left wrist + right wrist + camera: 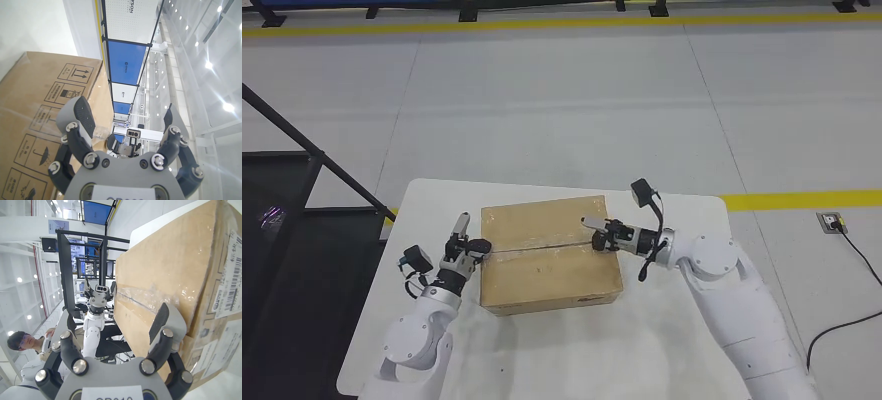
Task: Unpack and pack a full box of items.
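My left gripper (464,238) (126,108) sits at the left end of the cardboard box (552,255), spread wide and holding nothing. One of its pads (84,113) lies right at the box's left face, where the clear tape (136,298) wraps over the edge; I cannot tell whether it touches. The box stands shut in the middle of the white table (672,330), and its top seam runs left to right. My right gripper (594,232) (115,313) hangs over the seam at the right end, also spread and empty. One of its fingers (160,321) is just at the top right edge and the other is off the cardboard.
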Controlling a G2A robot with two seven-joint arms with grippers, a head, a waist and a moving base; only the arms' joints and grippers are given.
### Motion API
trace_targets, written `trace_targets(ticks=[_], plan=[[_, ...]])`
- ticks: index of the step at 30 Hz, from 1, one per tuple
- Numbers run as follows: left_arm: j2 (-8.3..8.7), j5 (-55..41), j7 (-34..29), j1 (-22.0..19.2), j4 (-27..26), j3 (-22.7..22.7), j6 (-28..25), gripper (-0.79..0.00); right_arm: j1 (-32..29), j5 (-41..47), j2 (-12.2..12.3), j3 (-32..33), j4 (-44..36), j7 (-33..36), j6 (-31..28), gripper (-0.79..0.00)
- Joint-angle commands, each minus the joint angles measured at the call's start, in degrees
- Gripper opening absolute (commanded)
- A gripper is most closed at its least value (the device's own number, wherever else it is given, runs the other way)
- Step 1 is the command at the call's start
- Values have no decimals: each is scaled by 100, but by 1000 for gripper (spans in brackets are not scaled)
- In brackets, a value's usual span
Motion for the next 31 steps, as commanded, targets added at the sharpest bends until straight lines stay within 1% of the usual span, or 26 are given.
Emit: trace_targets(ticks=[1, 3, 6, 8, 11, 14, 16, 18, 20, 23, 26, 28, 31], plan=[[2, -20, -15, 4, -4, -14, 8, 0, -55, -6, 5, -9, -66, -91, -217, 0], [4, -12, -27, 8, -10, -18, 11, 0, -30, -7, 0, -64, -43, -93, -148, 0], [6, -17, -37, 33, -39, -29, -3, 0, 123, -81, -16, -151, 194, -212, 204, 0], [9, -26, -49, 57, -71, -51, -13, 0, 185, 44, -32, -201, 350, -131, 273, 0], [15, -54, -71, 90, -94, -101, -17, 0, 271, 95, -39, -247, 517, -65, 281, 0], [21, -87, -90, 125, -129, -150, -35, 0, 240, 70, -28, -253, 446, -91, 197, 0], [25, -140, -107, 170, -200, -191, -61, 0, 145, 31, -7, -193, 256, -252, 88, 0], [29, -224, -123, 229, -307, -260, -124, 0, -57, -50, 31, -78, -91, -493, -249, 0], [36, -336, -147, 315, -445, -368, -199, 0, -373, -218, 86, 120, -503, -882, -616, 0], [49, -601, -190, 458, -682, -589, -287, 0, -947, -470, 167, 437, -1194, -1435, -979, 0], [67, -871, -308, 599, -891, -827, -351, 0, -1440, -850, 241, 698, -1733, -1789, -1098, 0], [76, -1004, -376, 655, -951, -939, -370, 0, -1440, -850, 241, 698, -1733, -1789, -1098, 0], [76, -1011, -381, 659, -956, -945, -371, -1, -1454, -901, 242, 704, -1747, -1797, -1100, 0]])
